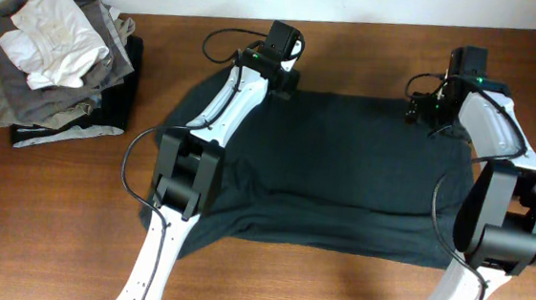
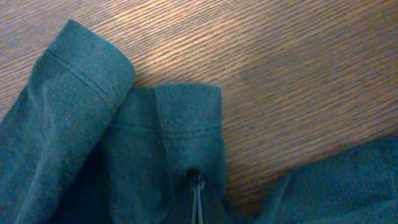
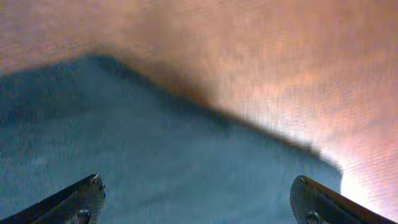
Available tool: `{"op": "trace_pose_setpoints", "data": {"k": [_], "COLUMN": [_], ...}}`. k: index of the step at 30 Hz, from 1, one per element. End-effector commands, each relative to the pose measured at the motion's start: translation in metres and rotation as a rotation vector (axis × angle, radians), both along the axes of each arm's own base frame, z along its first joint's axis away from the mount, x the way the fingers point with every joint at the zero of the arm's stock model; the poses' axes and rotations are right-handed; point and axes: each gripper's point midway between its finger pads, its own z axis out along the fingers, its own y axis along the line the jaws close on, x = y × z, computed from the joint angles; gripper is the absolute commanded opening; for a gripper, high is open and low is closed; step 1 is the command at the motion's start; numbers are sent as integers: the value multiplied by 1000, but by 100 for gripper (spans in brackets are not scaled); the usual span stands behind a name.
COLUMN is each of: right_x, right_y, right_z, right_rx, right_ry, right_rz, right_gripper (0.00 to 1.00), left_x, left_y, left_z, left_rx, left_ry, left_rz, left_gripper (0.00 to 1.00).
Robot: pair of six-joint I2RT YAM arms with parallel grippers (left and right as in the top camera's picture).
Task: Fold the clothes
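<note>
A dark teal shirt (image 1: 333,170) lies spread on the wooden table, folded in half. My left gripper (image 1: 279,74) is at its far left corner and is shut on a fold of the shirt next to the sleeve hem (image 2: 186,127); the jaws (image 2: 198,186) meet as a thin line buried in cloth. My right gripper (image 1: 434,110) is at the far right corner, open, its two fingers (image 3: 196,199) spread wide just above the shirt's edge (image 3: 186,162).
A stack of folded clothes (image 1: 64,57) in grey, white and black sits at the table's far left. Bare wood table (image 1: 334,289) shows in front of the shirt and behind it (image 2: 280,62).
</note>
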Motion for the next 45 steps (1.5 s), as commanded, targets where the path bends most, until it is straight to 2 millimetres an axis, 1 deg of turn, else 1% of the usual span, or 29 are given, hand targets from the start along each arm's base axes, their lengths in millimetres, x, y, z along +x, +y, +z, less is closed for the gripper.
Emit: {"op": "trace_pose_setpoints", "data": {"k": [1,3,5,6,11,13,15,16,20,23,25,27,28,31,32,33,34,39,41,42,45], "right_x": [20,25,27,27,23,21,20,20,20,21,20,20,21,22,22,22,22,17,15,15,14], "right_y": [-13,-31,-41,-44,-46,-52,-58,-58,-55,-47,-40,-37,-34,-32,-32,-32,-33,-42,-44,-44,-44], "right_z": [11,18,20,19,-4,-12,-21,-23,-30,-40,-51,-55,-55,-55,-55,-55,-55,-57,-58,-58,-55], "right_rx": [-124,-210,-218,-202,11,63,110,141,155,170,194,197,196,187,186,186,183,138,132,134,158], "right_ry": [-41,-64,-84,-86,-99,-102,-108,-114,-108,-88,-70,-62,-61,-61,-61,-62,-61,-36,-30,-31,-35], "right_rz": [111,68,46,41,43,9,-18,-16,-10,2,14,19,25,32,33,33,31,-6,-30,-34,-100], "right_gripper": [99,99,100,98,94,91,91,91,91,91,90,87,82,73,64,53,45,17,8,4,4], "left_x": [1,0,0,0,0,0,0,0,0,0,0,0,0,0,0,0,0,0,-1,-1,-1], "left_y": [4,4,4,4,4,4,4,4,4,3,3,3,3,3,3,3,3,5,9,11,19], "left_z": [-9,-9,-9,-9,-9,-9,-9,-9,-9,-9,-9,-9,-9,-9,-9,-9,-9,-8,-4,1,27], "left_rx": [10,12,11,11,11,11,11,11,11,11,11,11,11,11,11,12,11,13,21,21,15], "left_ry": [12,16,15,15,15,15,15,15,15,15,15,15,15,15,15,15,14,15,19,18,4], "left_rz": [11,10,10,11,10,10,10,10,10,9,9,9,9,9,9,8,8,12,19,21,33], "left_gripper": [0,0,0,0,0,0,0,0,0,0,0,0,0,0,0,0,0,0,0,0,0]}}
